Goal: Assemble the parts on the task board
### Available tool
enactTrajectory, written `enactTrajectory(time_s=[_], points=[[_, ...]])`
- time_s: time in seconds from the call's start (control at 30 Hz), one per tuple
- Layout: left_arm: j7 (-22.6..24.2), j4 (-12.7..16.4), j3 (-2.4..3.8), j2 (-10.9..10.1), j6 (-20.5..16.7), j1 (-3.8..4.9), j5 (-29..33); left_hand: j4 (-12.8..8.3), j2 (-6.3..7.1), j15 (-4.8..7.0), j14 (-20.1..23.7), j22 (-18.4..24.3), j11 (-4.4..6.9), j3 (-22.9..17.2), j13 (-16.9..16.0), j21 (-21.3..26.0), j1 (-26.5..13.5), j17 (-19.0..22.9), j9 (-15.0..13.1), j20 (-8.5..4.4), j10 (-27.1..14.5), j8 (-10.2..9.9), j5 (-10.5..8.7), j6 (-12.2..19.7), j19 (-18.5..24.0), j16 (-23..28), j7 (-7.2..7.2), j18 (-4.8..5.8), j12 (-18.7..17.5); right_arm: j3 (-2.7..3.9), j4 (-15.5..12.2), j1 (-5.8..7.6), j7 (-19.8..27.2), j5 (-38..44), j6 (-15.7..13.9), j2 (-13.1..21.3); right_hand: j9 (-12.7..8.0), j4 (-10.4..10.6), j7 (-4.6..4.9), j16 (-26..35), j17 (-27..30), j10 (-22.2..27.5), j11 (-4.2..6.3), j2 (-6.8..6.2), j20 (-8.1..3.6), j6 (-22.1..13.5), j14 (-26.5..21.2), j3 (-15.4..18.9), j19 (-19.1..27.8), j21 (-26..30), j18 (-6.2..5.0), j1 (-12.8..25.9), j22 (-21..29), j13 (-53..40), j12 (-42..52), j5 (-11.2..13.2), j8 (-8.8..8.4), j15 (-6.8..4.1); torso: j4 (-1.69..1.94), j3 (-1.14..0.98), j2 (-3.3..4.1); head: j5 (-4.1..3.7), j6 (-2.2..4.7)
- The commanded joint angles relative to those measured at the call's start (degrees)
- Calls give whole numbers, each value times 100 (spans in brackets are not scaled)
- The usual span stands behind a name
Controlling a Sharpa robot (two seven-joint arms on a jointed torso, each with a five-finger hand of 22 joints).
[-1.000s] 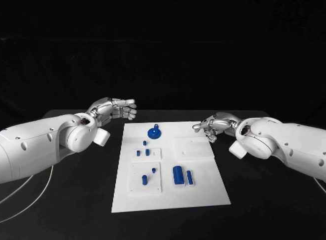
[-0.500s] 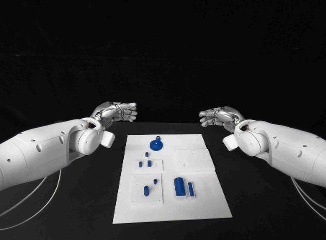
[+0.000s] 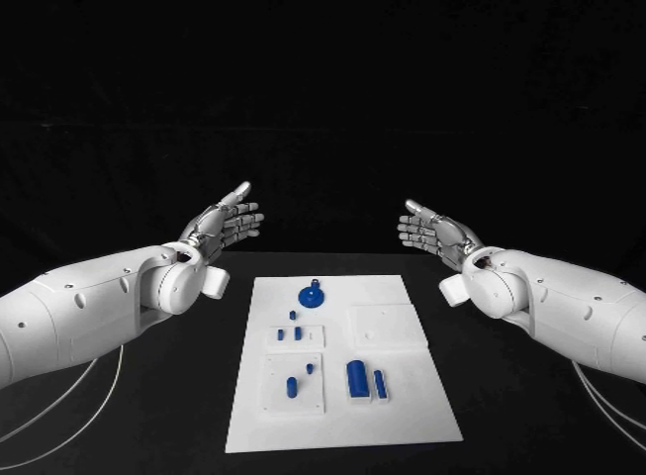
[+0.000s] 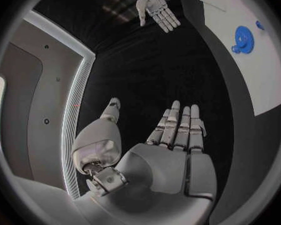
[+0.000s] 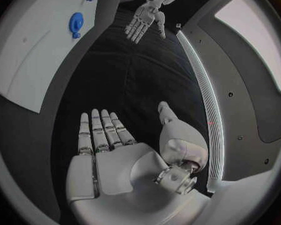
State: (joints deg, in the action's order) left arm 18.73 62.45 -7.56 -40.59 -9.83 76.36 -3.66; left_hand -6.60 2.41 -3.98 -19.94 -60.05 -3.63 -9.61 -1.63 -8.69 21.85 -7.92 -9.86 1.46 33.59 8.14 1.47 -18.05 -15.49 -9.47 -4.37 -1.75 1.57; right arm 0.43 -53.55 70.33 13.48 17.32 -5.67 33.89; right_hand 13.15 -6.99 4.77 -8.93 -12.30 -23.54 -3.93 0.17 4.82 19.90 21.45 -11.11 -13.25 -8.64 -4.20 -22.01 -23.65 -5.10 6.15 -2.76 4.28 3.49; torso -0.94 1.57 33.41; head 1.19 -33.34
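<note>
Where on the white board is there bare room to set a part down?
Free: the task board's near edge and its right strip beyond the two upright blue cylinders. Crowded: the left column of small blue pegs and around the round blue part. Both hands are raised clear.

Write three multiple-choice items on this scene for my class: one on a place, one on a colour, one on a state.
1. Where does the round part lie?
A. at the task board's far end
B. at its near edge
C. off the board

2. What colour are the parts?
A. red
B. blue
C. green

3. How are the left hand and the right hand?
A. each holding a part
B. pressing the board
C. open, raised, holding nothing

Key: 1 A, it sits nearest the hands' end; 2 B, all pieces show blue; 3 C, the fingers are spread above the table.
</note>
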Motion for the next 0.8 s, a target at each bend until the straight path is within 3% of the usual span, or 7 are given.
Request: enactTrajectory(time_s=[0.03, 0.07, 0.13, 0.2, 0.5, 0.63, 0.8], points=[[126, 220, 53, -17, -332, -110, 31, 660, -241, 398, 1994, 1968, 363, 961, 163, 869, -2185, 792, 986, -146, -3359, -814, -147, 1805, 1549, 947, 437, 175, -157, 0, -242, -70, 160, -148, -317, 65, -1315, 699, -477, 893, 1230, 2354, 393, -17, -482, -1990, -2145, 1111, 1325, 864, 420, 2201, 2365, 510, -615, 276, -428, -349, 62, -102, -147, -76, -67], [156, 299, 75, -30, -429, -158, 42, 660, -241, 398, 1994, 6005, 363, 961, 163, 869, -2185, 792, 986, -146, -3359, -814, -147, 1805, 1549, 947, 437, 175, -157, -1, -335, -96, 200, -191, -414, 93, -1315, 699, -477, 893, 1230, 2354, 393, -17, -482, -1990, -2145, 1111, 1325, 864, 420, 2201, 2365, 510, -615, 276, -428, -349, 73, -121, -174, -91, -80], [228, 484, 126, -58, -655, -268, 66, 660, -241, 398, 1994, 6005, 363, 961, 163, 869, -2185, 792, 986, -146, -3359, -814, -147, 1805, 1549, 947, 437, 175, -157, -4, -553, -157, 294, -293, -640, 158, -1315, 699, -477, 893, 1230, 2354, 393, -17, -482, -1990, -2145, 1111, 1325, 864, 420, 2201, 2365, 510, -615, 276, -428, -349, 88, -147, -210, -111, -97], [313, 705, 188, -93, -926, -400, 95, 660, -241, 398, 1994, 6005, 363, 961, 163, 869, -2185, 792, 986, -146, -3359, -814, -147, 1805, 1549, 947, 437, 175, -157, -7, -813, -230, 407, -414, -911, 236, -1315, 699, -477, 893, 1230, 2354, 393, -17, -482, -1990, -2145, 1111, 1325, 864, 420, 2201, 2365, 510, -615, 276, -428, -349, 94, -156, -223, -119, -104], [846, 2079, 570, -306, -2607, -1219, 277, 660, -241, 398, 1994, 6005, 363, 961, 163, 869, -2185, 792, 986, -146, -3359, -814, -147, 1805, 1549, 947, 437, 175, -157, -29, -2503, -700, 1139, -1202, -2664, 740, -1315, 699, -477, 893, 1230, 2354, 393, -17, -482, -1990, -2145, 1111, 1325, 864, 420, 2201, 2365, 510, -615, 276, -428, -349, 94, -157, -223, -119, -104], [990, 2449, 673, -363, -3061, -1440, 326, 660, -241, 398, 1994, 6005, 363, 961, 163, 869, -2185, 792, 986, -146, -3359, -814, -147, 1805, 1549, 947, 437, 175, -157, -36, -3044, -851, 1373, -1454, -3226, 902, -1315, 699, -477, 893, 1230, 2354, 393, -17, -482, -1990, -2145, 1111, 1325, 864, 420, 2201, 2365, 510, -615, 276, -428, -349, 94, -157, -223, -119, -104], [1094, 2719, 748, -405, -3391, -1601, 362, 660, -241, 398, 1994, 6005, 363, 961, 163, 869, -2185, 792, 986, -146, -3359, -814, -147, 1805, 1549, 947, 437, 175, -157, -41, -3504, -979, 1573, -1669, -3704, 1040, -1315, 699, -477, 893, 1230, 2354, 393, -17, -482, -1990, -2145, 1111, 1325, 864, 420, 2201, 2365, 510, -615, 276, -428, -349, 94, -157, -223, -119, -104]])
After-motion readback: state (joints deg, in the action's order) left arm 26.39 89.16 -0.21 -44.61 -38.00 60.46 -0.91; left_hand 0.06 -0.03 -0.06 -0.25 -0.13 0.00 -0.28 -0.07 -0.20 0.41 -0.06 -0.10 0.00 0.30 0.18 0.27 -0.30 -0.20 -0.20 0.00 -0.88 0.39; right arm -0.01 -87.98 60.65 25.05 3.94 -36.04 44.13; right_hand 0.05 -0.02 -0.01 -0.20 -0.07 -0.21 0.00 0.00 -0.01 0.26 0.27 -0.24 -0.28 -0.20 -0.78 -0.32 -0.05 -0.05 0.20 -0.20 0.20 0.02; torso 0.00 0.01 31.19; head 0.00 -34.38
